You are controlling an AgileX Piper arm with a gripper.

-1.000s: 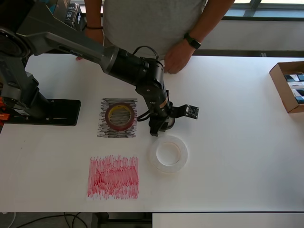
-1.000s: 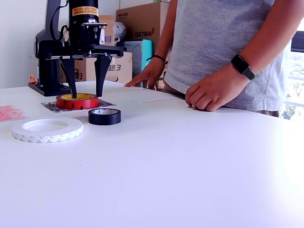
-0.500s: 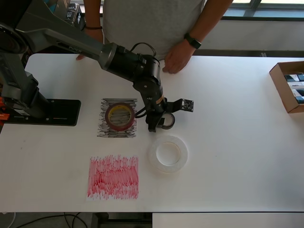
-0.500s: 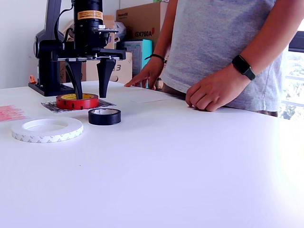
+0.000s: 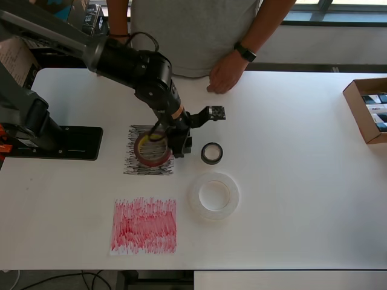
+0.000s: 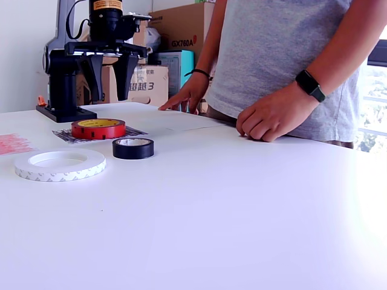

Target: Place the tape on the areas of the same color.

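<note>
Now we find the gripper (image 6: 109,77) raised well above the table, jaws spread wide and holding nothing, where half a second ago it hung low by the black roll (image 5: 211,153). Taking the black-scribbled sheet (image 5: 132,163) as our landmark: the dark-red roll (image 5: 152,148) lies on it, the arm hangs above that roll, the black roll sits on bare table just off the sheet's right edge in the overhead view, the white roll (image 5: 214,195) lies further off towards that view's lower right, and the red-scribbled sheet (image 5: 144,225) lies below the black one with nothing on it. We judge no roll matched yet; the red roll on the wrong colour looks like the next pick.
</note>
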